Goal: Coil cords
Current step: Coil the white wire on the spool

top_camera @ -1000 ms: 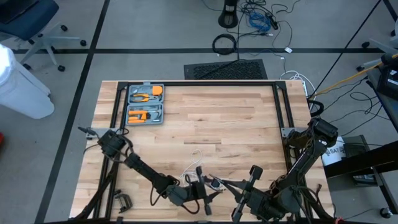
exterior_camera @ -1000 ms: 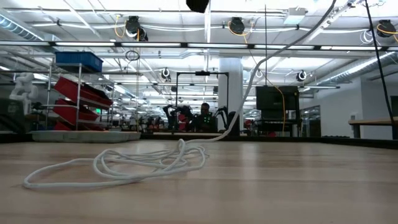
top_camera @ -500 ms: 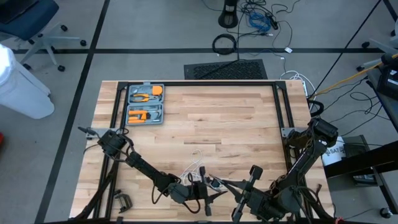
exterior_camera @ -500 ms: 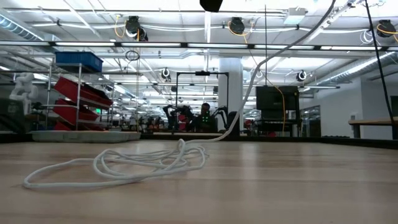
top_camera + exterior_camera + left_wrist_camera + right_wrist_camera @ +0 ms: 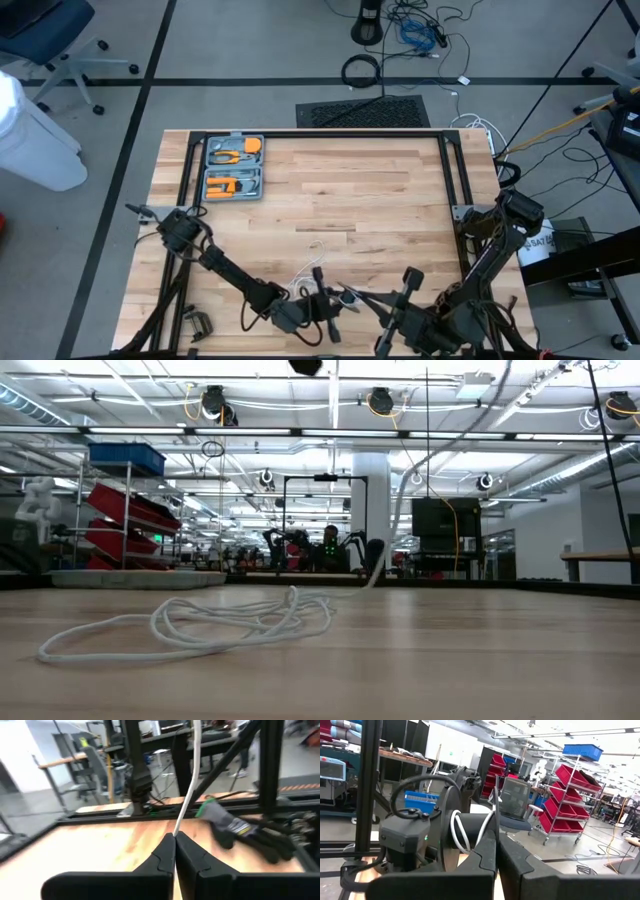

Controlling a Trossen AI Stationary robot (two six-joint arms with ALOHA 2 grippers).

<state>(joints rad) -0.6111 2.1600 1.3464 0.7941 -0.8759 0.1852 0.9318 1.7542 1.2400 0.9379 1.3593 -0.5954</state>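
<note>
Most of the white cord (image 5: 200, 625) lies in loose, uncoiled loops near the tabletop's (image 5: 380, 200) front edge, the left gripper (image 5: 175, 836) pinching one strand while the right gripper (image 5: 497, 845) holds the black spool for the cord, so coiling has barely begun.

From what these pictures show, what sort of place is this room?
Probably a robotics lab or workshop in a large industrial hall. Racks of red bins line the room, a blue bin sits on a shelf, loose cables lie on the taped floor, and a wooden table carries a framed two-arm rig.
</note>
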